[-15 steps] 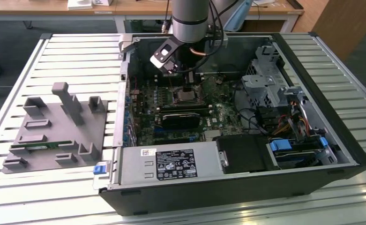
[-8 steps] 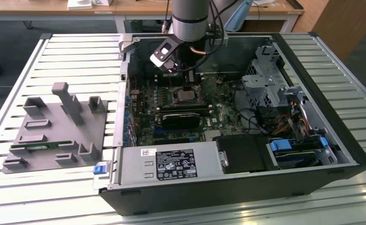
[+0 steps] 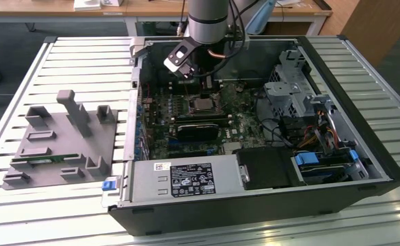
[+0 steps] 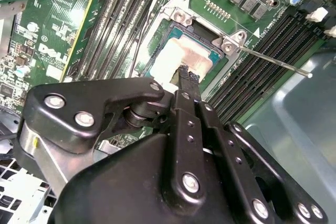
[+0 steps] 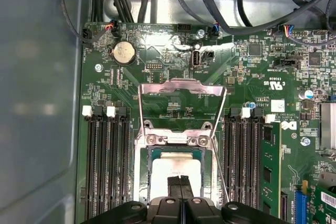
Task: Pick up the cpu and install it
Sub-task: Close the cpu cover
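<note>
Gripper (image 4: 185, 73), fingers pinched together and empty, tips at the cpu (image 4: 170, 59) lying in its socket (image 3: 203, 104); arm (image 3: 207, 20) at its twelve o'clock in the exterior view. Any pressing should be light and square.

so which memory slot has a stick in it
The outermost slot beside the blue connector: a green stick stands in it, the rest are bare black.

Green motherboard (image 5: 157, 51), black gripper (image 5: 180, 181), cpu (image 5: 161, 165) seemingly silvery-beige.
</note>
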{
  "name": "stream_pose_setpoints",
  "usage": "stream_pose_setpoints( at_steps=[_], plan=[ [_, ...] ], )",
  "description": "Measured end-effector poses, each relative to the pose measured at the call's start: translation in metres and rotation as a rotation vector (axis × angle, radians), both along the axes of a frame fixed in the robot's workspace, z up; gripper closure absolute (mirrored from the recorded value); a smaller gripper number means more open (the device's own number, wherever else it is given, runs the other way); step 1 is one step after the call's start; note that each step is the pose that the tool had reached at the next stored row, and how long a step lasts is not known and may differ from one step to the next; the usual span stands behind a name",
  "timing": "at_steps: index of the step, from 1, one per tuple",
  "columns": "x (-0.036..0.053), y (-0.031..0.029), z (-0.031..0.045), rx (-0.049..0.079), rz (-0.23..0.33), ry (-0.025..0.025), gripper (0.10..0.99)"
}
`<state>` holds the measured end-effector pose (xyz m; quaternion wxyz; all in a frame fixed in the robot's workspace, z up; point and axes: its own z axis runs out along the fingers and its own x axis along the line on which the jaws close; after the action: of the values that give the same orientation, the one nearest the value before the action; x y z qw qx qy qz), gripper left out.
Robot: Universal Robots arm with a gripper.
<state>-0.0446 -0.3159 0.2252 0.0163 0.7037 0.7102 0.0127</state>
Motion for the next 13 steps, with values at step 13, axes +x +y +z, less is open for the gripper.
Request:
stream_pose_setpoints(
  at_steps=[13],
  plan=[
    [0.0,0.0,0.0142,0.0,0.0,0.0001,0.98]
  ],
)
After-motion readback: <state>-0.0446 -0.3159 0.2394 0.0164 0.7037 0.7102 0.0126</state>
